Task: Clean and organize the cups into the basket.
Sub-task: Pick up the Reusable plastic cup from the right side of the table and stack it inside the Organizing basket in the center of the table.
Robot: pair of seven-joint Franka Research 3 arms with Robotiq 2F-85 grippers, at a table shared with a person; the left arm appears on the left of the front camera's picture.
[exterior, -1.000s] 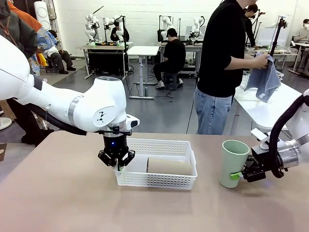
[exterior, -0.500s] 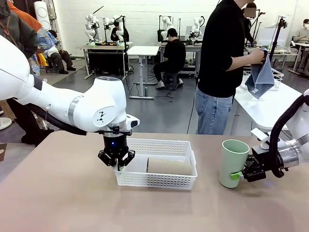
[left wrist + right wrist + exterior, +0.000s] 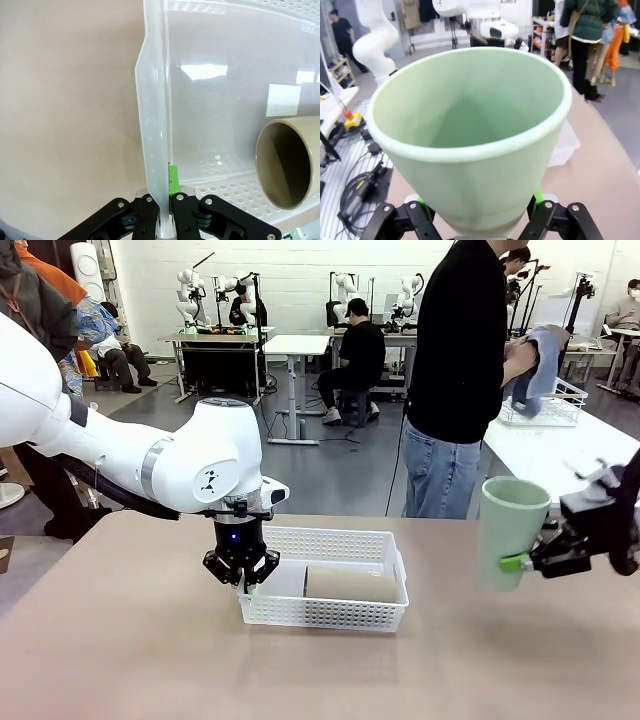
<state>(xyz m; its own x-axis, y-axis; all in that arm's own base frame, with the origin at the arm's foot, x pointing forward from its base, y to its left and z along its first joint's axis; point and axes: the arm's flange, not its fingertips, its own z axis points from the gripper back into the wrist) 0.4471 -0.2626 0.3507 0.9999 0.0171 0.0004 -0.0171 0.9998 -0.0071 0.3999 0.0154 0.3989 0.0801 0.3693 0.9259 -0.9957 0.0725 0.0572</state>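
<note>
Basket [image 3: 330, 538] my left gripper [image 3: 243, 586] is pinching is lying well left of the upright green cup [image 3: 510, 530] my right gripper [image 3: 516, 562] is holding.

The tan cup [image 3: 287, 165] in the basket [image 3: 152, 150] runs off the left wrist view's right edge.
</note>
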